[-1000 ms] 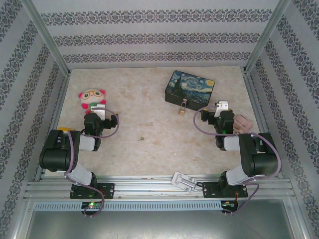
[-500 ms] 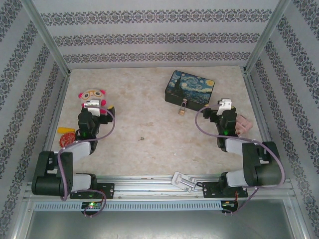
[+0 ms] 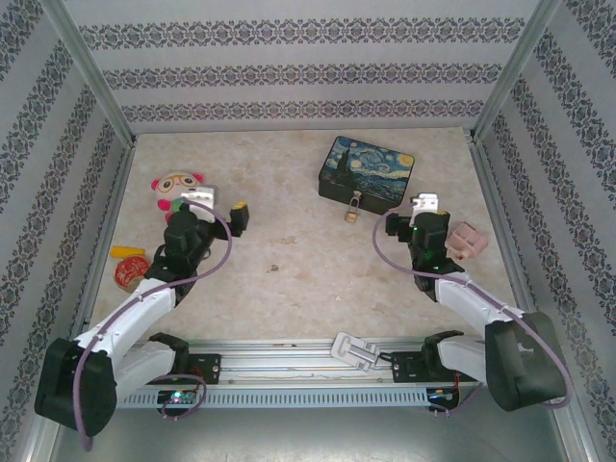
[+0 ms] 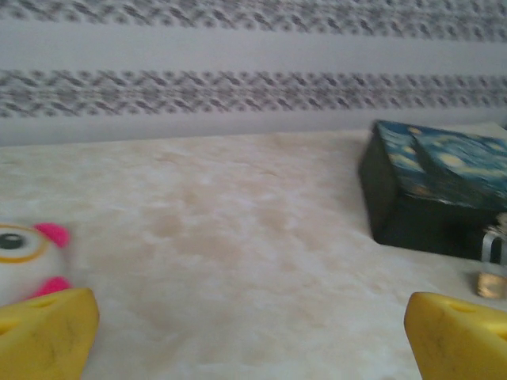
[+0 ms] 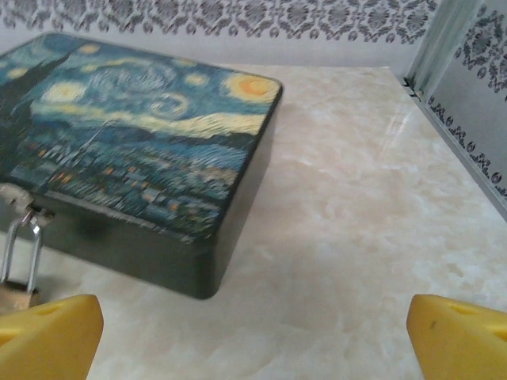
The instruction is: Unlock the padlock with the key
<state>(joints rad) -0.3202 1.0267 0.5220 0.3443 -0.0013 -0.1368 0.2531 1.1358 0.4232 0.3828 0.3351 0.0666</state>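
Note:
The tiny brass padlock [image 3: 354, 208] hangs by its thin silvery shackle from the front of the dark blue Starry Night tin box [image 3: 368, 171]. It also shows as the padlock [image 5: 19, 273] at the left edge of the right wrist view and the padlock [image 4: 493, 271] at the far right of the left wrist view. My right gripper [image 3: 420, 214] is open just right of the padlock, its yellow fingertips [image 5: 55, 332] spread wide over bare table. Near the doll, my left gripper [image 3: 214, 210] is open and holds nothing. The key lies on the table between my two grippers.
A round-faced plush doll [image 3: 178, 189] sits just behind the left gripper. A red and yellow item [image 3: 125, 266] lies by the left wall, and a pink object [image 3: 468, 239] is to the right of the right arm. A pale clip-like piece [image 3: 351, 348] rests on the front rail.
Both arms have unfolded and risen higher over the table. The left gripper rose more and shifted slightly right, and the right one rose a little. Both stayed open.

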